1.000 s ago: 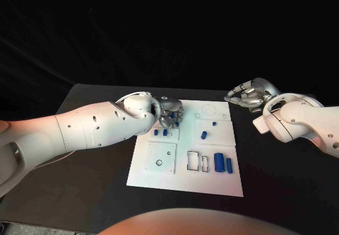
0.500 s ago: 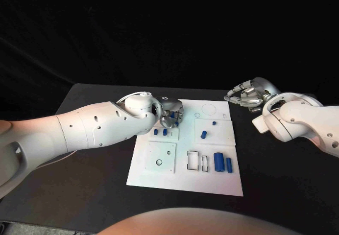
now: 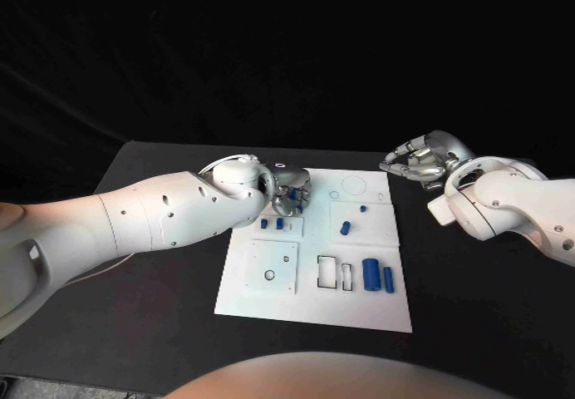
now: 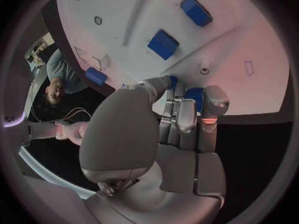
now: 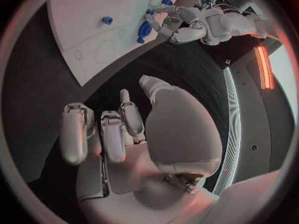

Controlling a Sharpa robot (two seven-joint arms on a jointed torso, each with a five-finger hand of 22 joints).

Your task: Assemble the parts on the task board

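two hands barely moved: silver left hand (image 3: 285, 193) still pinches a small blue part (image 4: 194, 95) over the white task board's (image 3: 314, 312) far-left corner; silver right hand (image 3: 418, 163) hovers curled, empty, off its far-right; insertion pending.

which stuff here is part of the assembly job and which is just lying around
Job: task board; blue parts on it; left robot hand over the board's far left, blue part at its fingers.

Not job: black table; right robot hand, idle off the board.
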